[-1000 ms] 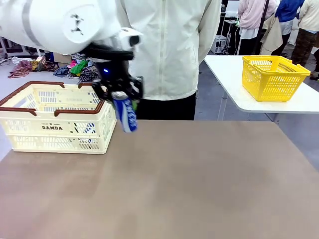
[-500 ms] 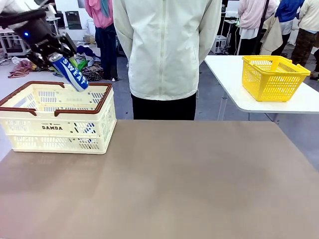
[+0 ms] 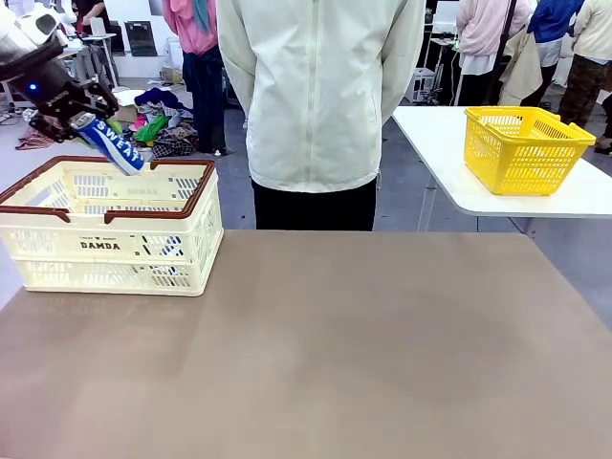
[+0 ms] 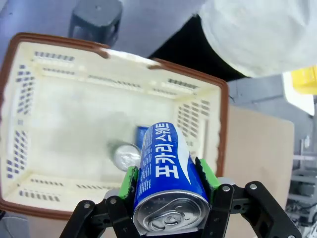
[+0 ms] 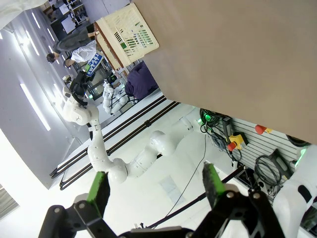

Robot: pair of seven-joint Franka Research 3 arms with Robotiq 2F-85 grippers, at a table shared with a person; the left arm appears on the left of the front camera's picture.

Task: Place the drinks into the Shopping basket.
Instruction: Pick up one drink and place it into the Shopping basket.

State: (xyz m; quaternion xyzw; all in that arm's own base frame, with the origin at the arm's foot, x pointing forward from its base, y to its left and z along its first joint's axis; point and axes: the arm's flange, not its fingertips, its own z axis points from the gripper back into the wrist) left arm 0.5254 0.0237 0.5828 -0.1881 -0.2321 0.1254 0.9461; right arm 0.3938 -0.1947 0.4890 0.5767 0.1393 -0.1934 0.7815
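Observation:
My left gripper hangs over the back of the Shopping basket, shut on a blue drink can with white lettering that tilts down toward the inside. From the left wrist, the can sits between the green pads, silver top toward the camera, above the cream basket's floor. A blurred second can with a silver top lies on that floor. My right gripper is open and holds nothing, off the table.
A person in a pale jacket stands at the table's far edge, hands out of sight. A yellow basket sits on a separate white table at the back right. The brown tabletop spreads bare to the right of the cream basket.
My left arm has carried the blue can from beside the basket's right end up and leftward over the basket, then slightly lower and further left. The right gripper has stayed open.

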